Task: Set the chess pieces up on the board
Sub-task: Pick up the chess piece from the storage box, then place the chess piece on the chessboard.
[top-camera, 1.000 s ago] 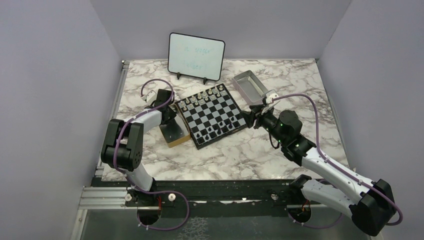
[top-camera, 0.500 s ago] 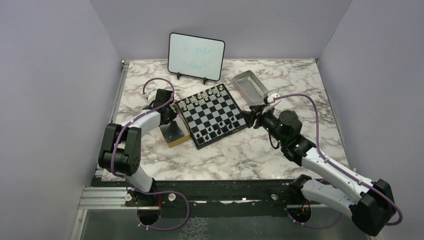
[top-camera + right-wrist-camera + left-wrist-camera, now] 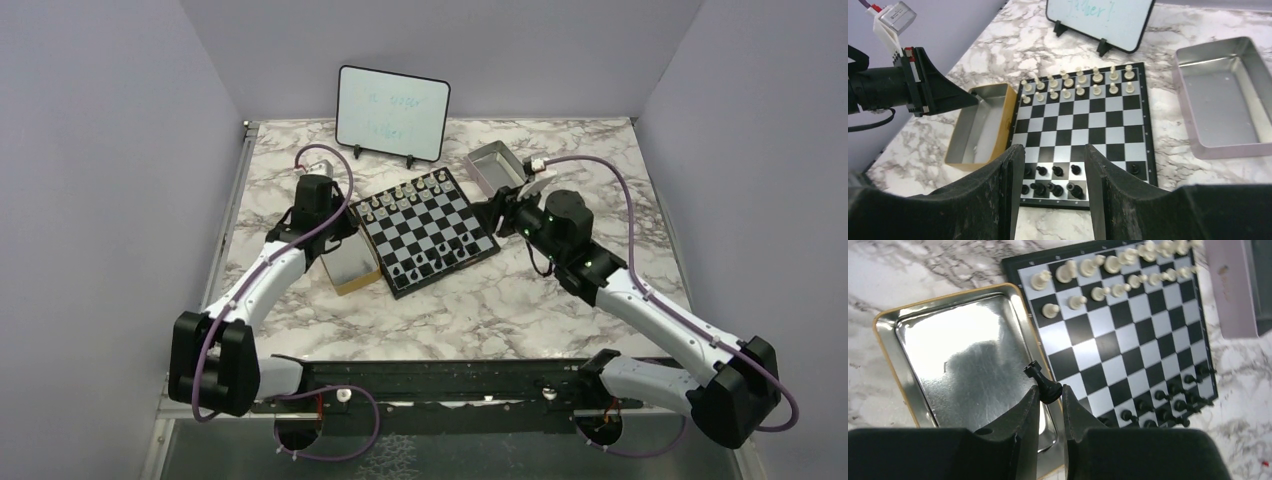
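In the left wrist view my left gripper (image 3: 1050,392) is shut on a black chess piece (image 3: 1044,384), held by its base with its top tilted up and left. It hangs over the right rim of the tan box (image 3: 948,295), close to the board's (image 3: 1128,325) left edge. From above, the left gripper (image 3: 328,225) sits just left of the board (image 3: 425,230). Several black pieces (image 3: 1053,180) stand in the board's near two rows. My right gripper (image 3: 1054,165) is open and holds nothing, hovering by the board's right side (image 3: 497,215).
White pieces (image 3: 405,195) fill the board's far two rows. The tan box (image 3: 350,262), lined with metal, lies left of the board. A grey metal tray (image 3: 497,170) lies at the far right, and a small whiteboard (image 3: 392,112) stands at the back.
The left arm has stretched out, its elbow swinging toward the near edge and its wrist rising over the box. The right gripper has drawn back and away toward the tray.
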Controlling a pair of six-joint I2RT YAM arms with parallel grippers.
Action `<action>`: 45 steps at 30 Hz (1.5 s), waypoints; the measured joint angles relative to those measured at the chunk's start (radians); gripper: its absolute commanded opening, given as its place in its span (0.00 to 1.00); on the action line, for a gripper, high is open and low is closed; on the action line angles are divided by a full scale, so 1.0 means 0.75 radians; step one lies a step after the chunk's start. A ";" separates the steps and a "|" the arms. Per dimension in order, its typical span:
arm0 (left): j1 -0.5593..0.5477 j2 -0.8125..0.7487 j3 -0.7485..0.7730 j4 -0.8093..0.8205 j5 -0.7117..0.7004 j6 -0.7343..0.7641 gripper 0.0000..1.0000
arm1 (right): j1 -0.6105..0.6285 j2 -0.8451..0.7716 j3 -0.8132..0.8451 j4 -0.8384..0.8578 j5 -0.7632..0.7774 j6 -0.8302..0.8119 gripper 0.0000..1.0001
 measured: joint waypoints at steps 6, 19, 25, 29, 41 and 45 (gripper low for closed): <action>-0.074 -0.182 -0.022 0.003 0.157 0.188 0.22 | -0.034 0.130 0.195 -0.132 -0.130 0.067 0.50; -0.301 -0.328 -0.044 0.008 0.395 0.533 0.16 | -0.041 0.364 0.580 -0.420 -0.420 0.091 0.48; -0.361 -0.381 -0.087 0.017 0.459 0.751 0.13 | -0.041 0.405 0.613 -0.491 -0.569 0.091 0.47; -0.371 -0.417 -0.124 0.035 0.502 0.895 0.13 | -0.041 0.456 0.637 -0.526 -0.695 0.092 0.47; -0.392 -0.487 -0.194 0.066 0.566 1.234 0.14 | -0.041 0.608 0.645 -0.517 -0.918 0.172 0.52; -0.402 -0.518 -0.235 0.088 0.586 1.273 0.14 | -0.039 0.674 0.654 -0.492 -0.983 0.199 0.51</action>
